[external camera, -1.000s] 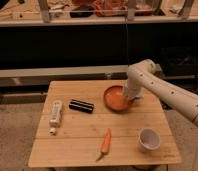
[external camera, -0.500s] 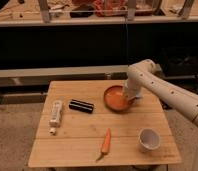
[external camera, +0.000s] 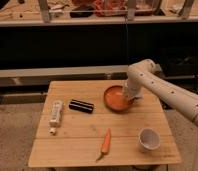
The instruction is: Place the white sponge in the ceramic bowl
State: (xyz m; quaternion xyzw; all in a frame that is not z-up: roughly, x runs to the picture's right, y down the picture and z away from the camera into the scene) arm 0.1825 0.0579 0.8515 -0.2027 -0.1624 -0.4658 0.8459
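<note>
Wooden slatted bench [external camera: 77, 135] in the middle of the view, seen from the front and slightly above.

Toward the back right of the bench: wide, shallow orange bowl [external camera: 113, 97] with a low rim, upright and flat on the wood.

Over the bowl's right edge: claw [external camera: 131, 98], at the end of a white arm [external camera: 164, 91]. Arm entering from the right side of the view, bending at a rounded elbow above the bowl, then dropping almost straight down. Claw pointed downward, overlapping the right rim in the view. Released or clenched: cannot tell. Contact with the dish: cannot tell either.

White sponge: not to be made out anywhere on the open wood or in the visible part of the bowl. Possibly hidden at the claw, but not discernible.

Left of the bowl, apart from it: a short black bar-shaped thing [external camera: 81, 105] lying flat, long side roughly parallel to the front edge.

Farther left, near the left side: long white tube [external camera: 55, 112] lying flat, cap end toward the front.

Front centre: carrot [external camera: 106, 142] lying on the wood, stem end toward the front left, well apart from the bowl.

Front right: small white cup [external camera: 148, 139], upright, mouth open upward, near the right front corner and well apart from both carrot and bowl.

Behind the bench: dark low wall, and above it a cluttered shelf across the top of the view.
</note>
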